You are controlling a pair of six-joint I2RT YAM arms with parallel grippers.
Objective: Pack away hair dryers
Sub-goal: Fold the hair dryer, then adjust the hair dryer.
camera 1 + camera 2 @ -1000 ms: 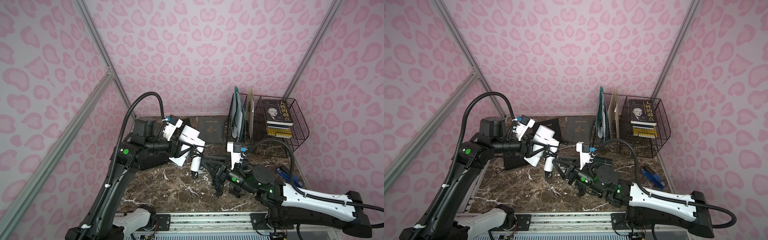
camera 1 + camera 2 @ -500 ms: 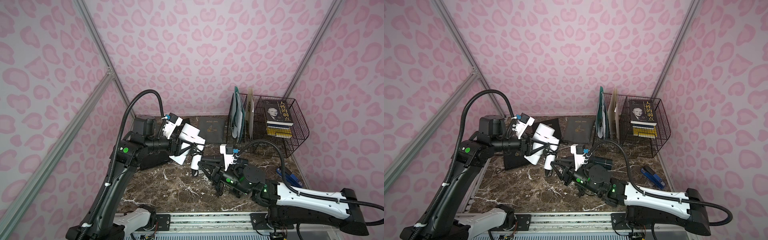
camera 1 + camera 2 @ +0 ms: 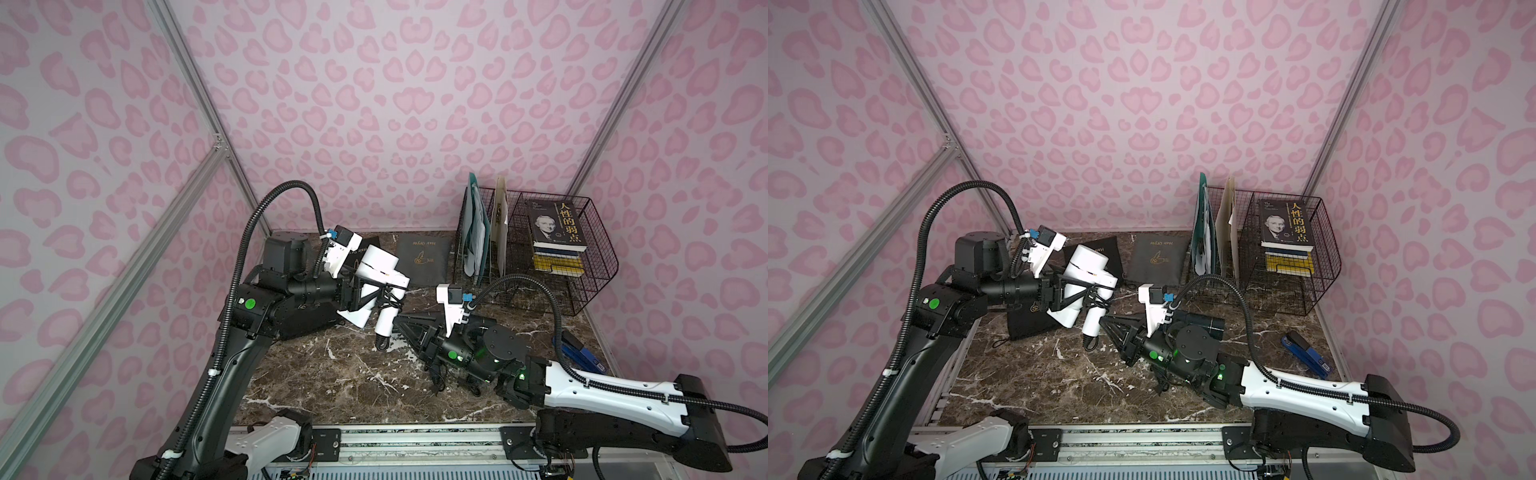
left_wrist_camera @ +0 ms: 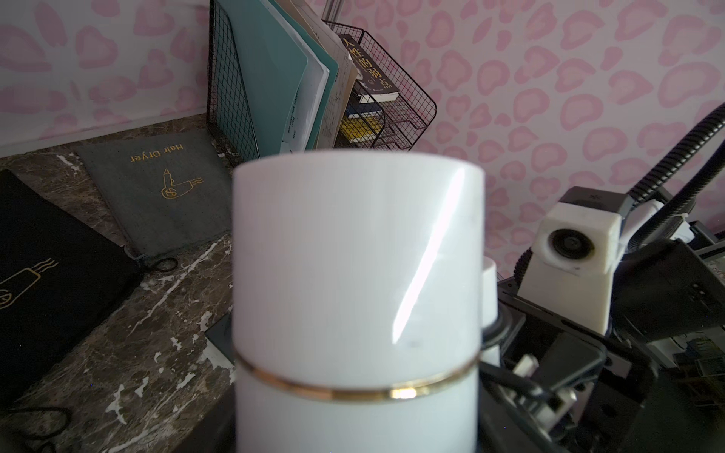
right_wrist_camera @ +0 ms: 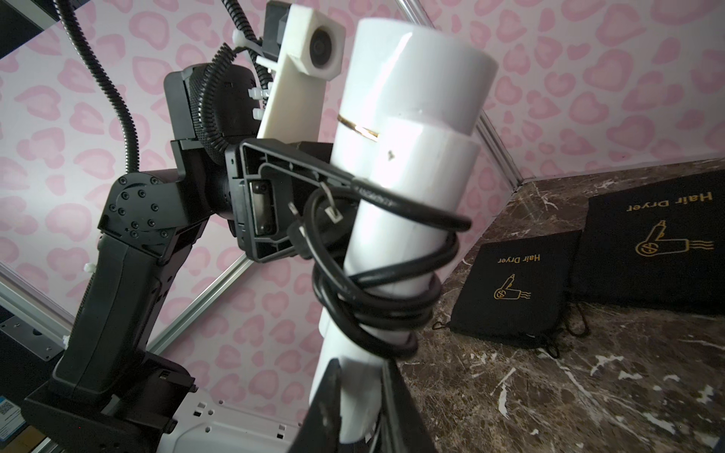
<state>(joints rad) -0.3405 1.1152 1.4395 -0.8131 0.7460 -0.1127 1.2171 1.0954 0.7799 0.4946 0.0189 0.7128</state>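
Black pouch [image 3: 1027,326] flat on the table [image 3: 332,382], partly under the left arm. A second black pouch [image 3: 1100,246] at the back is mostly hidden by the dryer. Left hand [image 3: 384,296] is clamped on the barrel of the white hair dryer [image 3: 376,266], holding it up off the table, barrel tilted, handle hanging down. Black cord [image 5: 372,298] is wound around the handle, with a loop sticking out by the left hand. Grey pouch [image 3: 424,259] with gold "Hair Dryer" print lies flat just right of the dryer at the back. Right hand [image 3: 397,330] comes in low from the right, narrowed onto the handle's bottom end. In the right wrist view its fingers [image 5: 325,396] touch both sides. Dark hair dryer [image 3: 1200,322] on the table behind the right wrist, mostly blocked. Wire file rack [image 3: 461,249] with folders, wire basket [image 3: 602,257] with books, blue stapler [image 3: 582,353] at the far right.
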